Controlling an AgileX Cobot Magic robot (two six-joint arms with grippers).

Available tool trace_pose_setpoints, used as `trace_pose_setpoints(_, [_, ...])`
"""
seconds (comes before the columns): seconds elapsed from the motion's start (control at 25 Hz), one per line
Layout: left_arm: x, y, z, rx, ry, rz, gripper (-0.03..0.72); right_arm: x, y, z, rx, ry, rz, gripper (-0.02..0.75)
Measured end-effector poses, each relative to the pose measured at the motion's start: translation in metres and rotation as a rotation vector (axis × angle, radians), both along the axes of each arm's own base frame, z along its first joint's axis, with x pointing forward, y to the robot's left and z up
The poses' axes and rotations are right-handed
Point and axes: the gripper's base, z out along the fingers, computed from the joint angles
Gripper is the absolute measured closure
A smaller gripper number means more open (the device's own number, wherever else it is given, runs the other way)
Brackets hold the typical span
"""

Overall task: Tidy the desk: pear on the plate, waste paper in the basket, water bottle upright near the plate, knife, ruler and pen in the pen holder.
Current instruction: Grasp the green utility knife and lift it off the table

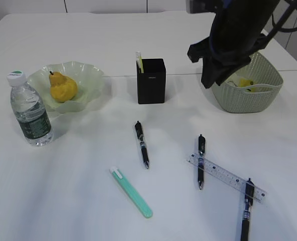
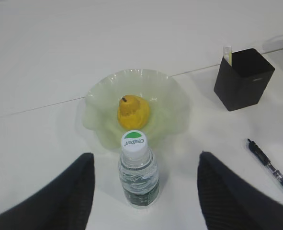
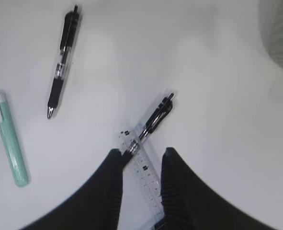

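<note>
Exterior view: pear (image 1: 63,87) on plate (image 1: 88,75); bottle (image 1: 30,111) upright at plate's 8 o'clock; ruler (image 1: 226,176) flat on desk (image 1: 88,186), at pen holder's (image 1: 151,81) 5 o'clock.

Left wrist view: left gripper (image 2: 146,184) jaws wide, higher than bottle (image 2: 139,175), not touching.

Right wrist view: right gripper (image 3: 140,160) jaws narrow, above ruler (image 3: 148,170) and pen (image 3: 148,127); grip cannot tell.

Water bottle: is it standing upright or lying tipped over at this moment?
Upright. The water bottle stands on its base with the white cap on top, beside the plate; the left wrist view looks down onto its cap.
</note>
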Motion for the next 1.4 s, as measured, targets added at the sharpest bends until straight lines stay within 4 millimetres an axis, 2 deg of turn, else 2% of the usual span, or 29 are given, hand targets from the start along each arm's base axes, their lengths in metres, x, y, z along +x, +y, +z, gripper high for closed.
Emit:
trace_pose_setpoints(0.12, [0.0,0.0,0.0,0.001,0.004,0.0,0.215,-0.011,0.011,-0.011,-0.022,0.04,0.035,0.498])
trace_pose_setpoints(0.36, [0.0,0.0,-0.001,0.002,0.01,-0.001,0.214,-0.043,0.072,-0.018,-0.054,0.052,0.227,0.498])
trace_pose_setpoints(0.48, [-0.001,0.0,-0.001,0.002,0.014,-0.001,0.214,-0.058,0.095,-0.018,-0.083,0.036,0.314,0.498])
trace_pose_setpoints(0.6, [-0.001,0.0,-0.002,0.004,0.029,-0.002,0.214,-0.067,0.109,-0.02,-0.088,0.037,0.36,0.498])
trace_pose_setpoints(0.92, [-0.005,0.0,-0.009,0.016,0.108,-0.006,0.214,-0.06,0.126,-0.065,-0.097,0.153,0.37,0.498])
trace_pose_setpoints(1.04, [-0.006,0.0,-0.01,0.02,0.133,-0.007,0.214,-0.056,0.132,-0.073,-0.075,0.175,0.365,0.484])
trace_pose_setpoints(1.2, [-0.008,0.001,-0.013,0.025,0.164,-0.009,0.216,-0.05,0.142,-0.074,-0.043,0.172,0.357,0.417])
trace_pose_setpoints(1.4, [-0.009,0.001,-0.014,0.028,0.188,-0.01,0.221,-0.041,0.153,-0.084,-0.015,0.184,0.338,0.397])
